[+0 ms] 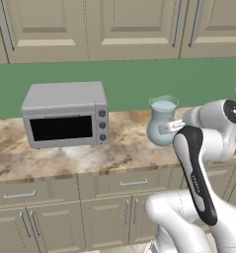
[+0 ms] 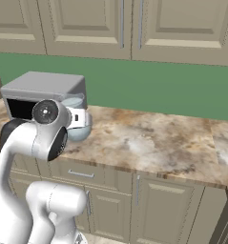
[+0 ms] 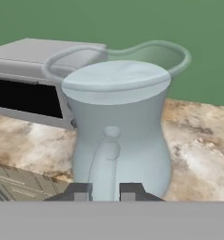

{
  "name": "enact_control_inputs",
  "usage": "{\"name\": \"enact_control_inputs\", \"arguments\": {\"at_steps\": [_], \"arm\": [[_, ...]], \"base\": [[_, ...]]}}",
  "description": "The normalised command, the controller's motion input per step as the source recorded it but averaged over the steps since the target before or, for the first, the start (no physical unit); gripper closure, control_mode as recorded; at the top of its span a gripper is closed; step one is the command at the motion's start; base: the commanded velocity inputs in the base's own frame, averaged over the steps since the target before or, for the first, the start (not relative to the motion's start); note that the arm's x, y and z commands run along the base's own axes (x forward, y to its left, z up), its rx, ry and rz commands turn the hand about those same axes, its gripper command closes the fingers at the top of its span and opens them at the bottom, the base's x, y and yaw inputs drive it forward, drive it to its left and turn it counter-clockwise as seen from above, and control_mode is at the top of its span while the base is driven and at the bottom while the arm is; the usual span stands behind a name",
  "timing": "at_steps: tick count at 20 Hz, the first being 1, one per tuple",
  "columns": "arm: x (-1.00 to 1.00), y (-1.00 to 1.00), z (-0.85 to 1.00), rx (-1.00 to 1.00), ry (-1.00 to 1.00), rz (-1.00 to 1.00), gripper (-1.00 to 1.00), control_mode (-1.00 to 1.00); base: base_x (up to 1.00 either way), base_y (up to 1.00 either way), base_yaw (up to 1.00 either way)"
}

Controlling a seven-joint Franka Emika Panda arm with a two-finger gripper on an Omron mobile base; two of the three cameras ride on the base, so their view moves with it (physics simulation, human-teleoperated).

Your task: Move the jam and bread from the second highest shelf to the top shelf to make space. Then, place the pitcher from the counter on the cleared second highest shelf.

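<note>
The pale blue glass pitcher [image 1: 161, 123] [image 2: 80, 132] [image 3: 127, 126] stands on the marbled counter [image 1: 65, 158] [image 2: 149, 143] [image 3: 197, 154], just right of a grey oven. My gripper [image 3: 106, 193] [image 1: 170, 127] reaches in from the near side at belly height. In the hand view its two fingertips [image 3: 80, 192] sit tight on either side of the pitcher's handle, shut on it. The pitcher looks upright, and I cannot tell whether its base has left the stone. The jam, the bread and both shelves are out of view.
A grey toaster oven [image 1: 65, 116] [image 2: 39, 90] [image 3: 29, 79] sits on the counter close to the pitcher's left. Cream wall cabinets [image 1: 129, 24] hang above a green backsplash. Drawers and doors run below the counter's front edge [image 1: 90, 175].
</note>
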Motion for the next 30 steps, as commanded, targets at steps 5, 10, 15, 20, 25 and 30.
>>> {"name": "enact_control_inputs", "arguments": {"at_steps": [5,10,15,20,25,30], "arm": [[0.00,0.00,0.04,0.00,0.00,-0.03,1.00,-1.00],[0.02,0.00,0.00,0.00,0.00,0.00,1.00,-1.00],[0.00,0.00,0.00,0.00,0.00,0.00,1.00,1.00],[0.00,0.00,0.00,0.00,0.00,0.00,1.00,1.00],[0.00,0.00,0.00,0.00,0.00,0.00,1.00,1.00],[0.00,0.00,0.00,0.00,0.00,0.00,1.00,1.00]], "base": [[0.00,0.00,0.00],[0.00,0.00,0.00],[-0.31,0.00,0.04],[-0.83,0.00,0.31],[-0.68,0.00,0.55],[-0.11,0.00,0.73]]}}
